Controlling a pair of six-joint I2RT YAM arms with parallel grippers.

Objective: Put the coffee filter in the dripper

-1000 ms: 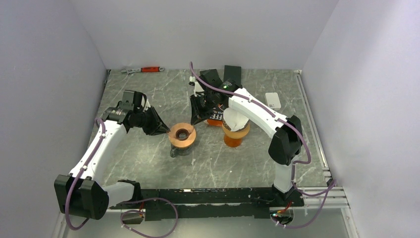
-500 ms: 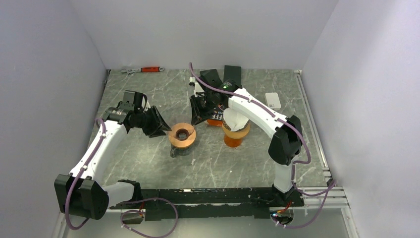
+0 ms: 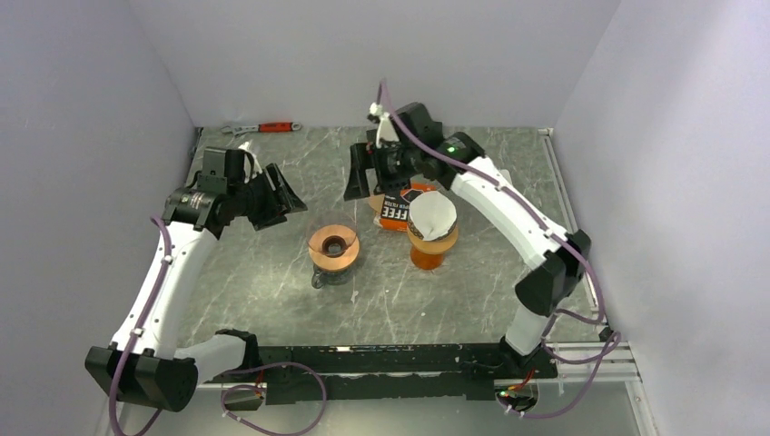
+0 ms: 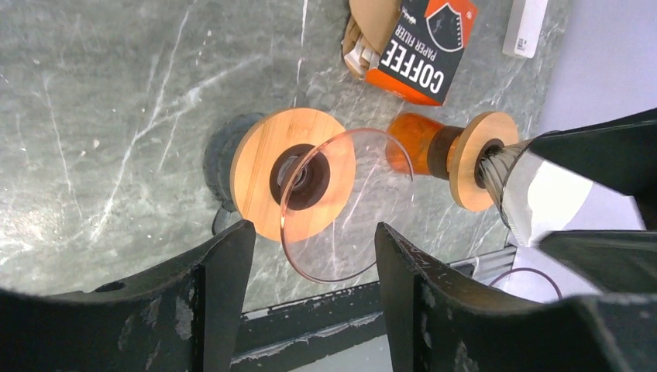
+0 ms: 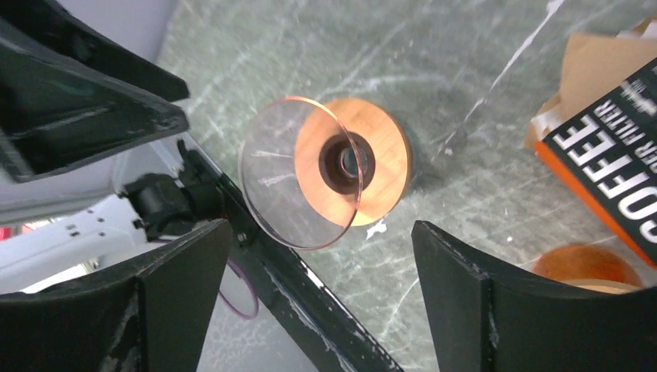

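One white coffee filter [image 3: 434, 216] sits in the amber dripper [image 3: 427, 253], right of centre | clear glass dripper [image 3: 333, 247] with wooden collar to its left, apart | filter box [image 3: 392, 214] just behind the amber one | left gripper [image 4: 314, 229] jaws spread, nothing between | right gripper [image 5: 319, 226] jaws wide apart, nothing between | both raised above the table [image 3: 272, 300]

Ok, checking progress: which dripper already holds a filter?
The orange dripper, with the white filter in it; the clear dripper beside it is empty.
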